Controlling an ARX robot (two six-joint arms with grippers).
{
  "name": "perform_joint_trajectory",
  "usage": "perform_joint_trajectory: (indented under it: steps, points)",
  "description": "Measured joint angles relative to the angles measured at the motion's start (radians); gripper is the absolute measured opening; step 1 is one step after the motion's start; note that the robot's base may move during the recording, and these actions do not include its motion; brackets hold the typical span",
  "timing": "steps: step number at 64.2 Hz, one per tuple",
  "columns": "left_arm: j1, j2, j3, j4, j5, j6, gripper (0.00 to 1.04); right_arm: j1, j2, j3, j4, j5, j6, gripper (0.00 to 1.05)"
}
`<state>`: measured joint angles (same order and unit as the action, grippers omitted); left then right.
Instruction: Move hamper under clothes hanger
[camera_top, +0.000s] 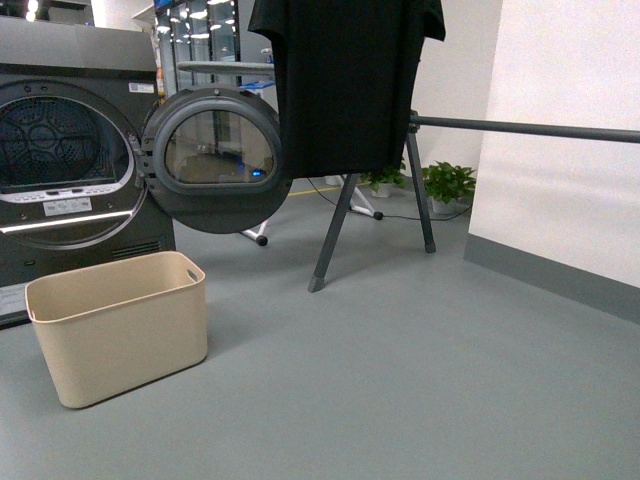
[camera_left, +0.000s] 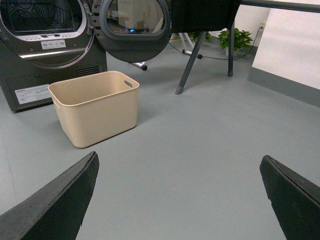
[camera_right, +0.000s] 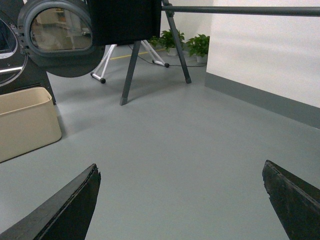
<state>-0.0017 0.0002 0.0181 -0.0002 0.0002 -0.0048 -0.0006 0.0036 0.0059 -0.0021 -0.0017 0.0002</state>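
While left gripper (camera_left: 178, 157) and right gripper (camera_right: 181, 166) gape empty, the hamper (camera_top: 120, 325) looks light and stiff, best taken by its slot handle (camera_top: 192, 273).

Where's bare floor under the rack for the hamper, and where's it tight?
Bare floor runs from the hamper right to the white wall, including the strip beneath the drying rack bar, right of its legs. Tight: around those legs under the black shirt, next to the open dryer door; plants and a cable sit behind.
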Motion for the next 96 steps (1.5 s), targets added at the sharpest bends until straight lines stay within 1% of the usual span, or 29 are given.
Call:
perform_joint_trajectory:
  steps: [96]
  points:
    - [0.000, 0.001, 0.000, 0.000, 0.000, 0.000, 0.98, 0.000, 0.000, 0.000, -0.001, 0.000, 0.000, 0.97]
